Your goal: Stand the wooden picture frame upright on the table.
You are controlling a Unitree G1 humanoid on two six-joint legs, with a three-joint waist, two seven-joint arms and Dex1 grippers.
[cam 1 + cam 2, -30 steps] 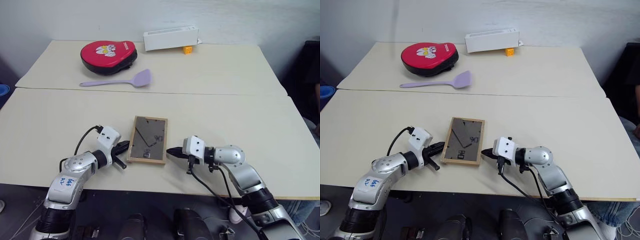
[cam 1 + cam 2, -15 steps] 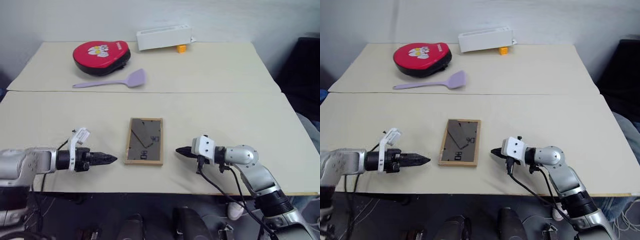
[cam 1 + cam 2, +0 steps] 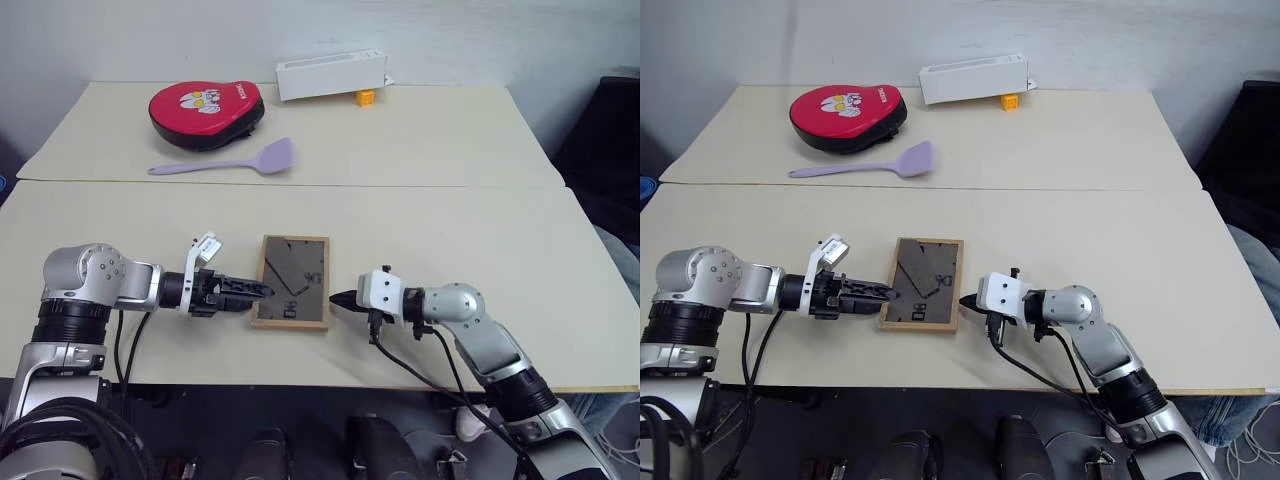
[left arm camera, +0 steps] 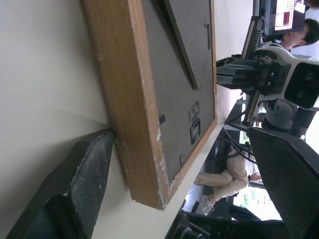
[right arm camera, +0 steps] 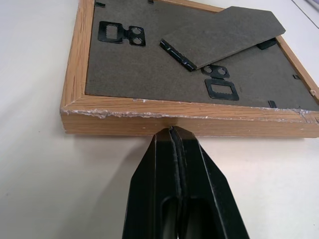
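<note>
1. The wooden picture frame (image 3: 292,282) lies flat on the table (image 3: 480,230), back side up, near the front edge between our two arms, with its fold-out stand (image 5: 224,34) partly lifted off the dark backing.
2. Our left gripper (image 3: 252,291) is at the frame's left edge with its fingers (image 4: 75,184) spread wide; one lies on the table against the wood and the other hangs over the backing, and nothing is clamped yet.
3. Our right gripper (image 3: 336,298) is pressed together and empty, its tip right at the frame's right edge, apparently touching.
4. Risk: the lower left finger seems to butt the wood rather than slip under it, so a push may just slide the frame toward the right gripper instead of lifting it.
5. Risk: if the right gripper's narrow tip rides off the thin edge, we judge the frame could spin flat on the table.
6. Risk: the stand is only partly open, so the raised frame may fall back.
7. Containers: the white oblong box (image 3: 330,75) sits at the far edge of the table, well apart; we cannot tell what is inside.
</note>
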